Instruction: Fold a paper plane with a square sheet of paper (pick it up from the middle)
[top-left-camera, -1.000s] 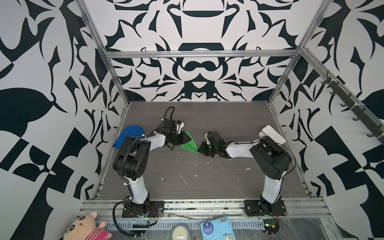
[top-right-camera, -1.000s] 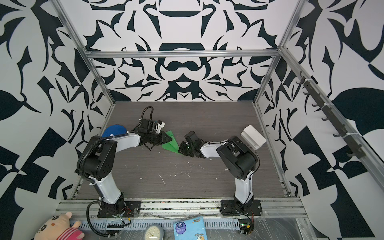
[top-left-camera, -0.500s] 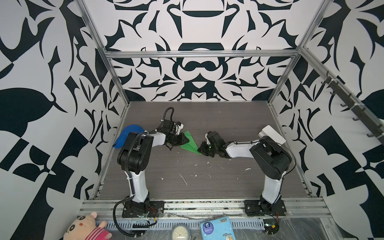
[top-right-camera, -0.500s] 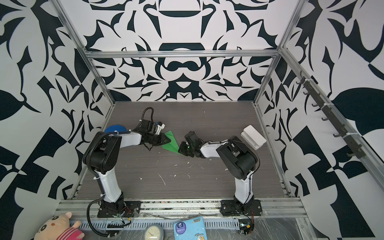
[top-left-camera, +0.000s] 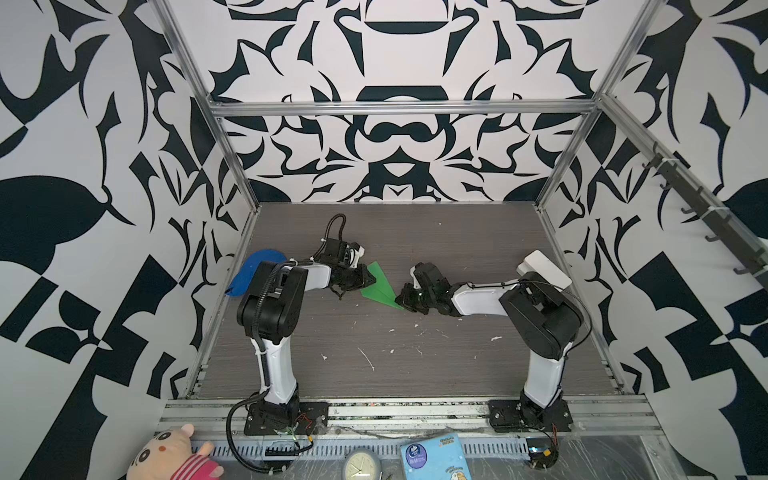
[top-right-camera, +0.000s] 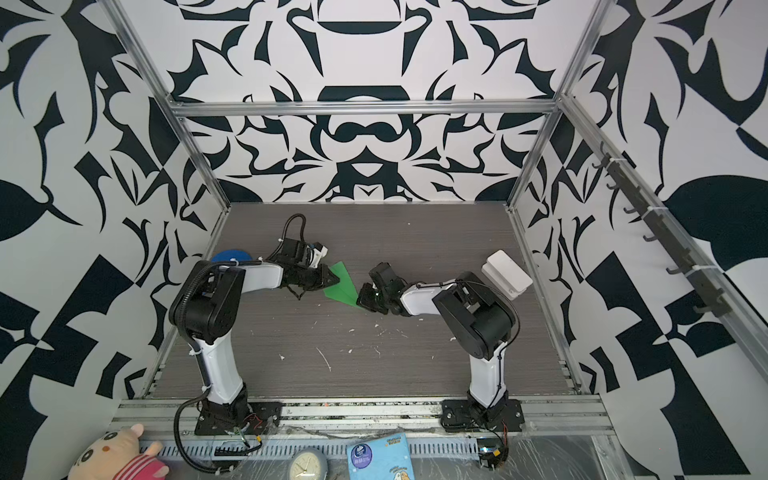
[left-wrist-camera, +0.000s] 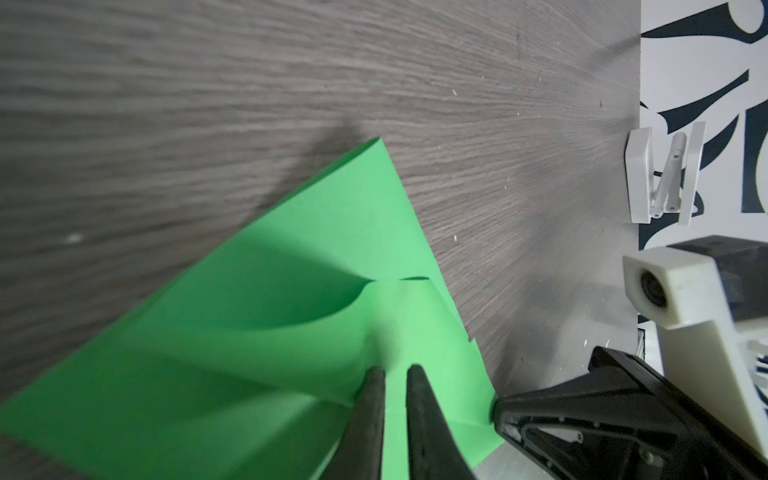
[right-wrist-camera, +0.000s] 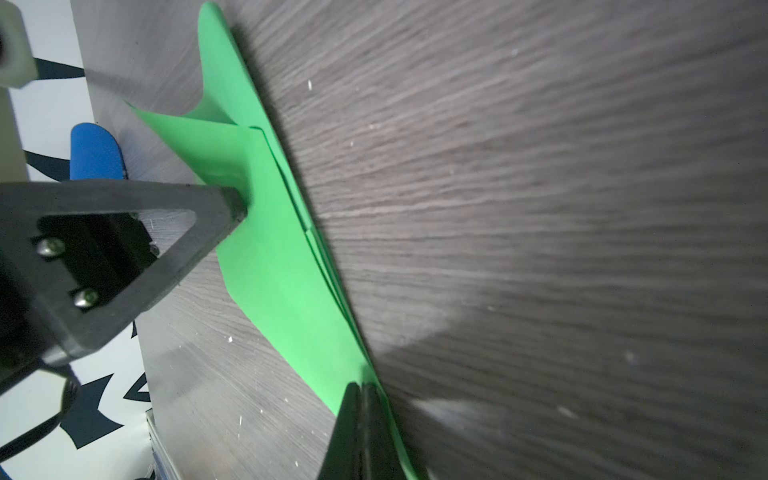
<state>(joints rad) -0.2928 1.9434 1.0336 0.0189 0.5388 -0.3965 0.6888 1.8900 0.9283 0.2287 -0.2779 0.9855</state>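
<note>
Starting at the near edge, a plush toy (top-left-camera: 166, 457), a clock (top-left-camera: 362, 464) and a blue packet (top-left-camera: 434, 457) lie in front of the table (top-left-camera: 415, 374). White paper scraps (top-left-camera: 368, 359) are scattered on it between the arm bases. Farther in, at the middle, the paper plane (top-left-camera: 380, 286), bright green and partly folded into a pointed wedge, lies with one flap lifted. The right gripper (top-left-camera: 404, 297) is clenched on its near-right tip. The left gripper (left-wrist-camera: 395, 370), reaching from the left, pinches the raised flap, fingers nearly together with paper between them. Beyond, a blue cap (top-left-camera: 249, 272) lies by the left wall and a white box (top-left-camera: 546, 270) by the right wall.
</note>
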